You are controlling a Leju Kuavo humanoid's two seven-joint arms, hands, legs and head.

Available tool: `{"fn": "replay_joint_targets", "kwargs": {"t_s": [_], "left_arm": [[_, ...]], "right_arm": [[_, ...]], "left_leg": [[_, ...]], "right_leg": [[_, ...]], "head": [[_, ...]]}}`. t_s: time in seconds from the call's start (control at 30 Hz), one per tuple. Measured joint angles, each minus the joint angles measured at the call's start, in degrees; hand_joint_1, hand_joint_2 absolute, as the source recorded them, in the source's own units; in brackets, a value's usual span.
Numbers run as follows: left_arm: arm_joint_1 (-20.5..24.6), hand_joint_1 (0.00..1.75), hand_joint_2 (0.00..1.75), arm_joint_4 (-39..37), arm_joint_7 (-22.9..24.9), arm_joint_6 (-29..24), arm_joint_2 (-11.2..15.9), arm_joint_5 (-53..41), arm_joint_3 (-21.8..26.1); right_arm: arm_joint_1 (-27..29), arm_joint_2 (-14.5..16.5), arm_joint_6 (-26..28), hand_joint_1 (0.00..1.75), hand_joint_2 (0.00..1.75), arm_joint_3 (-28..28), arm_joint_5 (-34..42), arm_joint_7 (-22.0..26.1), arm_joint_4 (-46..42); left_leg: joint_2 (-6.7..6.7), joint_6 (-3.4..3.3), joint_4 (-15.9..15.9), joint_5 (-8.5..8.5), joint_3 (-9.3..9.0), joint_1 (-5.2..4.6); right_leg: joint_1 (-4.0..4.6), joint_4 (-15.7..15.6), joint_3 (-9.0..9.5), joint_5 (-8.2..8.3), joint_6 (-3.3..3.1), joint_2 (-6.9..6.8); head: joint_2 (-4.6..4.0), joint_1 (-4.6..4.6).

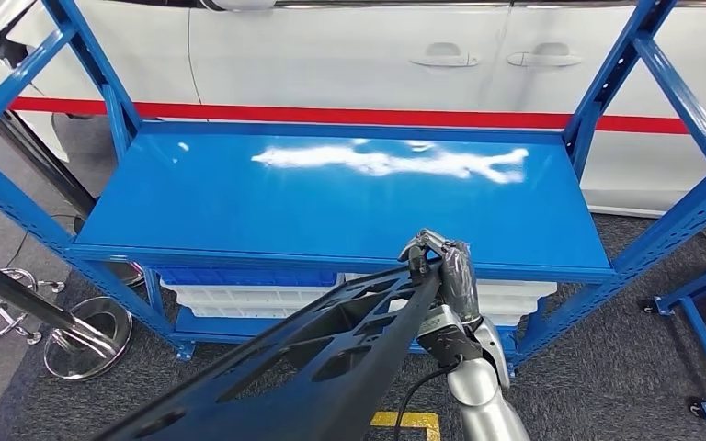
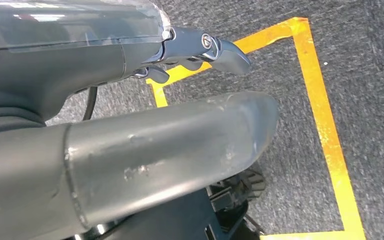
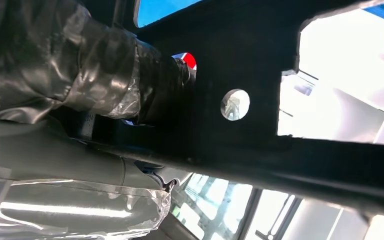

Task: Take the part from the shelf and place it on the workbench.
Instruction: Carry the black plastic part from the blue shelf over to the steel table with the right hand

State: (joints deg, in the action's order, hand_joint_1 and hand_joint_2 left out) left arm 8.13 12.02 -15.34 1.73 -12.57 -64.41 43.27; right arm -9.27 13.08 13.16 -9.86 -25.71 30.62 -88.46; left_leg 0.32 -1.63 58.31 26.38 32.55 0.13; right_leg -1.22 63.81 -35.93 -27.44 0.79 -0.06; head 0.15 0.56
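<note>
Black perforated panel part (image 1: 331,354) held aloft in front of blue shelf (image 1: 340,197), slanting from lower left up to right hand (image 1: 446,271), fingers clamped over its upper end. Left hand (image 2: 130,150) hangs above grey carpet and yellow floor tape (image 2: 325,125), fingers loosely apart, holding nothing. White car (image 1: 377,55) behind shelf.
</note>
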Motion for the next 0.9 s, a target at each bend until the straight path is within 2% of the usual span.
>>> {"fn": "replay_joint_targets", "kwargs": {"t_s": [0.03,0.07,0.13,0.2,0.23,0.3,0.33,0.37,0.4,0.43,0.47,0.5,0.53,0.57,0.63,0.7,0.77,0.83,0.87,0.9], "left_arm": [[0.01,0.00,0.00,0.00,-0.01,0.00,-0.02,0.07,0.02],[0.01,0.00,0.00,0.00,-0.02,0.00,-0.02,0.13,0.04],[-0.02,0.00,0.00,0.00,-0.04,0.01,-0.02,0.21,0.08],[-0.03,0.00,0.00,0.00,-0.04,0.02,-0.02,0.22,0.09],[-0.02,0.00,0.00,0.00,-0.04,0.02,-0.03,0.23,0.09],[-0.11,0.00,0.00,0.00,-0.04,0.02,-0.04,0.25,0.09],[-0.20,0.00,0.00,0.00,-0.04,0.02,-0.04,0.26,0.10],[-0.31,0.00,0.00,0.00,-0.04,0.02,-0.04,0.28,0.10],[-0.39,0.00,0.00,0.00,-0.04,0.02,-0.04,0.30,0.11],[-0.43,0.00,0.00,0.00,-0.04,0.02,-0.04,0.31,0.12],[-0.44,0.00,0.00,0.00,-0.04,0.02,-0.04,0.32,0.12],[-0.42,0.00,0.00,0.00,-0.04,0.01,-0.03,0.34,0.12],[-0.39,0.00,0.00,0.00,-0.04,0.00,-0.03,0.36,0.14],[-0.40,0.00,0.00,0.00,-0.04,-0.02,-0.03,0.38,0.16],[-0.49,0.00,0.00,0.00,-0.04,-0.04,-0.04,0.40,0.26],[-0.58,0.00,0.00,0.00,-0.04,-0.08,-0.13,0.43,0.33],[-0.56,0.00,0.00,0.00,-0.04,-0.12,-0.24,0.44,0.36],[-0.65,0.00,0.00,0.00,-0.02,-0.14,-0.28,0.44,0.38],[-0.72,0.00,0.00,0.00,-0.01,-0.15,-0.30,0.43,0.40],[-0.78,0.00,0.00,0.00,0.01,-0.15,-0.31,0.43,0.41]], "right_arm": [[-0.03,0.01,-0.01,1.75,0.00,-0.01,-0.05,0.00,0.03],[-0.05,0.01,-0.01,1.75,0.00,-0.02,-0.09,0.00,0.06],[-0.03,0.02,-0.02,1.75,0.00,-0.04,-0.13,0.00,0.10],[-0.07,0.05,-0.02,1.75,0.00,-0.08,-0.13,0.00,0.11],[-0.08,0.07,-0.02,1.75,0.00,-0.11,-0.13,0.00,0.12],[-0.06,0.09,-0.03,1.75,0.00,-0.16,-0.14,0.00,0.13],[-0.03,0.08,-0.04,1.75,0.00,-0.18,-0.15,0.00,0.14],[0.01,0.08,-0.05,1.75,0.00,-0.18,-0.16,0.00,0.15],[0.04,0.08,-0.05,1.75,0.00,-0.18,-0.17,0.00,0.15],[0.05,0.08,-0.06,1.75,0.00,-0.19,-0.17,0.00,0.15],[0.04,0.09,-0.07,1.75,0.00,-0.22,-0.18,0.00,0.14],[0.03,0.09,-0.09,1.75,0.00,-0.25,-0.20,0.00,0.14],[0.03,0.10,-0.13,1.75,0.00,-0.27,-0.21,0.00,0.13],[0.04,0.10,-0.18,1.75,0.00,-0.31,-0.23,0.00,0.13],[0.08,0.10,-0.28,1.75,0.00,-0.39,-0.28,0.02,0.13],[0.11,0.08,-0.31,1.75,0.00,-0.48,-0.32,0.10,0.10],[0.19,0.05,-0.32,1.75,0.00,-0.50,-0.31,0.21,0.08],[0.50,0.01,-0.34,1.75,0.00,-0.50,-0.30,0.26,0.11],[0.69,-0.01,-0.36,1.75,0.00,-0.50,-0.30,0.26,0.13],[0.83,-0.03,-0.37,1.75,0.00,-0.50,-0.30,0.27,0.15]], "left_leg": [[-0.03,0.31,0.39,0.19,0.21,-0.10],[-0.04,0.60,0.62,0.30,0.41,-0.18],[-0.02,1.12,0.71,0.35,0.58,-0.14],[-0.03,1.72,2.25,1.60,1.21,0.02],[-0.04,2.04,4.51,3.04,2.19,0.13],[-0.05,2.60,11.63,6.59,5.40,0.35],[-0.05,2.74,14.77,7.66,6.87,0.44],[-0.05,2.77,16.28,7.72,7.60,0.48],[-0.05,2.67,15.67,6.71,7.32,0.49],[-0.06,2.45,12.81,4.78,5.97,0.48],[-0.07,2.11,8.66,2.70,4.03,0.43],[-0.09,1.75,4.85,1.31,2.20,0.29],[-0.11,1.41,2.05,0.49,0.91,0.12],[-0.16,1.16,0.66,0.33,0.33,-0.05],[-0.25,0.72,0.07,0.17,0.23,-0.20],[-0.18,0.15,-1.11,-0.66,-0.16,0.08],[-0.02,-0.34,-2.03,-1.35,-0.38,0.33],[0.02,-0.53,-1.96,-1.47,-0.07,0.26],[0.03,-0.53,-1.79,-1.46,0.10,0.22],[0.03,-0.51,-1.58,-1.44,0.27,0.21]], "right_leg": [[0.07,-2.00,0.89,0.42,-0.29,0.04],[0.22,-2.67,1.09,0.24,-0.65,0.10],[0.33,-2.84,0.94,0.38,-1.37,0.19],[0.13,-3.07,0.98,0.56,-2.01,0.15],[0.00,-3.18,1.00,0.63,-2.24,0.10],[0.02,-3.20,0.91,0.65,-2.45,0.02],[0.05,-3.19,0.87,0.65,-2.47,0.01],[0.08,-3.19,0.87,0.65,-2.48,0.02],[0.10,-3.18,0.91,0.65,-2.48,0.05],[0.13,-3.18,1.00,0.65,-2.48,0.09],[0.15,-3.19,1.09,0.65,-2.47,0.12],[0.24,-3.20,1.12,0.68,-2.37,0.14],[0.28,-3.23,1.07,0.76,-2.17,0.14],[0.29,-3.29,0.98,0.87,-1.91,0.13],[0.29,-3.69,0.97,1.23,-1.18,0.11],[0.38,-3.26,0.84,0.61,-0.58,0.09],[0.45,1.18,-1.09,-2.44,-0.27,0.10],[0.46,8.29,-4.28,-5.87,-0.08,0.11],[0.43,10.41,-5.19,-6.39,0.00,0.10],[0.40,10.52,-5.12,-5.83,0.06,0.09]], "head": [[0.00,0.01],[0.00,0.01],[0.00,0.02],[0.00,0.02],[0.00,0.02],[0.00,0.02],[0.00,0.01],[0.00,0.01],[0.00,0.02],[0.00,0.01],[0.00,0.01],[0.00,0.01],[0.00,0.01],[0.00,0.01],[0.00,0.02],[0.00,0.00],[0.00,-0.01],[0.00,0.00],[0.00,-0.01],[0.00,-0.01]]}}
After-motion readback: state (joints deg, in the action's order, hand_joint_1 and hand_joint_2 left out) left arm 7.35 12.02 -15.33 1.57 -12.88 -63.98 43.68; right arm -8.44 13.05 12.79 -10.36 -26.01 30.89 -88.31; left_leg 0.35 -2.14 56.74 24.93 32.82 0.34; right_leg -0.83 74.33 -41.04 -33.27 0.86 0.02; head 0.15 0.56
